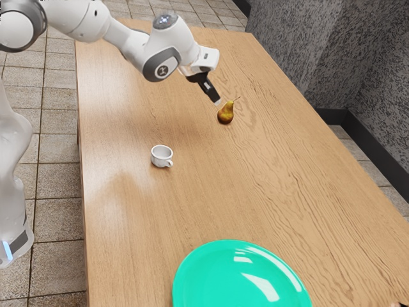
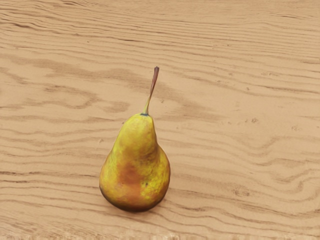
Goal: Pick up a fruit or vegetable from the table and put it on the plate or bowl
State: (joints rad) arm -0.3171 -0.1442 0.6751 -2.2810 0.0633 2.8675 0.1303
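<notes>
A yellow-brown pear (image 1: pixel 225 113) stands upright on the wooden table (image 1: pixel 287 179), stem up, toward the far side. My gripper (image 1: pixel 216 97) hangs just above it and slightly toward the exterior view's left, close to the stem and apart from the fruit. The wrist view looks down on the pear (image 2: pixel 135 165), standing free on the wood with nothing around it. A turquoise plate (image 1: pixel 239 276) lies at the table's near edge, well away from the pear.
A small white cup (image 1: pixel 161 155) sits on the table between the pear and the plate, toward the exterior view's left. Grey stone walls rise beyond the table on the exterior view's right. A tiled floor surrounds the table.
</notes>
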